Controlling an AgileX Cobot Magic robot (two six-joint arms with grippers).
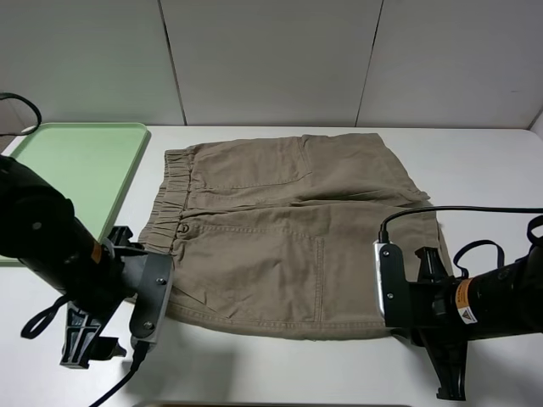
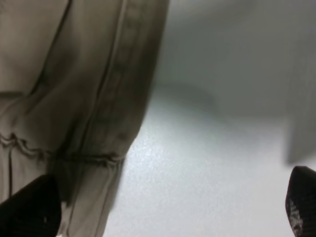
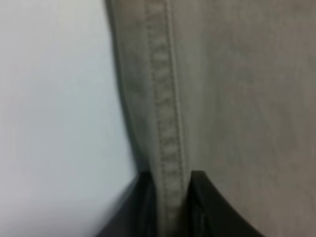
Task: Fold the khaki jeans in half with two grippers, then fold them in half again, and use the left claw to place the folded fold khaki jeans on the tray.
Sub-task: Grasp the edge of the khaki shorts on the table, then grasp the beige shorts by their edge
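Khaki jeans [image 1: 288, 229], short in the leg and gathered at an elastic waistband, lay spread flat on the white counter [image 1: 484, 170]. From the high camera, their waistband was turned toward the pale green tray [image 1: 76, 161], which sat just beside them at the counter's left. The left gripper [image 2: 165, 210] hung low at the near waistband corner with its jaws spread wide. One fingertip [image 2: 29, 210] sat at the edge of the cloth, the other stood over bare counter, and nothing was held between them. At the opposite near corner, the right gripper [image 3: 173, 210] had its jaws drawn close on the stitched hem of the jeans, with the seam running straight between the two dark fingers. Each gripper carried a grey screwed plate [image 1: 151, 297], and a black cable [image 1: 458, 209] looped across the counter toward the right one.
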